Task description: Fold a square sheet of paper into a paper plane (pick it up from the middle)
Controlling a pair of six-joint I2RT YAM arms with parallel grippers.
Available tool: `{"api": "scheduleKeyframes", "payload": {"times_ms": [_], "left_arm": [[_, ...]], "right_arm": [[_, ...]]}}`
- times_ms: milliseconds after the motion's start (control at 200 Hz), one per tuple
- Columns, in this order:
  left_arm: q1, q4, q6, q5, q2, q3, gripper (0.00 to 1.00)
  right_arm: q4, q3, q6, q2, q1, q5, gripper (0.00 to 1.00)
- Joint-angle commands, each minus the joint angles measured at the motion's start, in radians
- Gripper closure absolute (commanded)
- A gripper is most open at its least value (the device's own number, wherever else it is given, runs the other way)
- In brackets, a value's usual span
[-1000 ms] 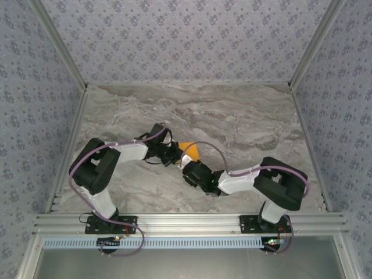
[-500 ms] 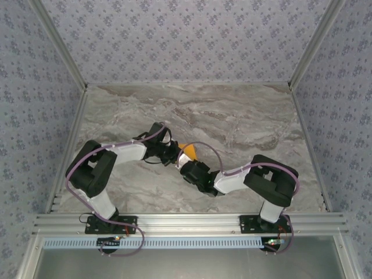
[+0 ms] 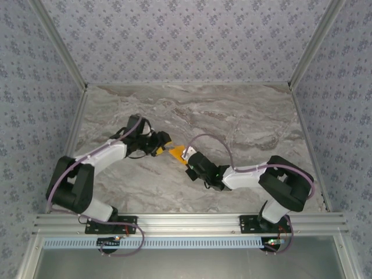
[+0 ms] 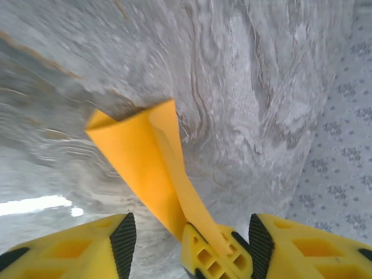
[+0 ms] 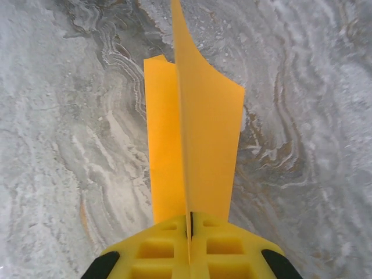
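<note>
The orange paper is folded into a narrow, creased paper plane [image 3: 176,152] and hangs just above the middle of the marble table. My right gripper [image 3: 185,156] is shut on its near end. In the right wrist view the folded wings [image 5: 203,128] stand upright out of the pressed-together yellow fingers [image 5: 163,250]. My left gripper [image 3: 163,142] is open on the plane's left. In the left wrist view its black pads [image 4: 123,235] stand apart on either side of the right gripper's fingertips [image 4: 212,258] and the paper plane [image 4: 145,157], touching neither.
The grey marble table [image 3: 244,116] stretches bare behind and to both sides of the arms. Patterned walls [image 3: 186,40] close it in at the back and sides. An aluminium rail [image 3: 186,222] runs along the near edge by the arm bases.
The left gripper opened, let go of the paper and drew back left. The right gripper closed on the paper and held it almost in place.
</note>
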Motion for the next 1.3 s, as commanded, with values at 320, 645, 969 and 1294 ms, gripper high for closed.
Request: {"api": "scheduleKeyframes", "payload": {"times_ms": [320,645,969,1294], "left_arm": [[0.000,0.179,-0.013,0.057,-0.120,-0.228,0.48],[-0.106,0.420,-0.049,0.057,-0.091,-0.327,0.59],[-0.153,0.514,-0.060,0.067,0.003,-0.314,0.64],[-0.174,0.555,-0.058,0.077,0.069,-0.286,0.67]], "right_arm": [[0.135,-0.052,0.306,0.014,-0.132,-0.426,1.00],[0.256,-0.054,0.481,0.088,-0.189,-0.580,1.00],[0.323,-0.050,0.601,0.150,-0.227,-0.677,1.00],[0.277,-0.018,0.628,0.205,-0.236,-0.731,1.00]]}}
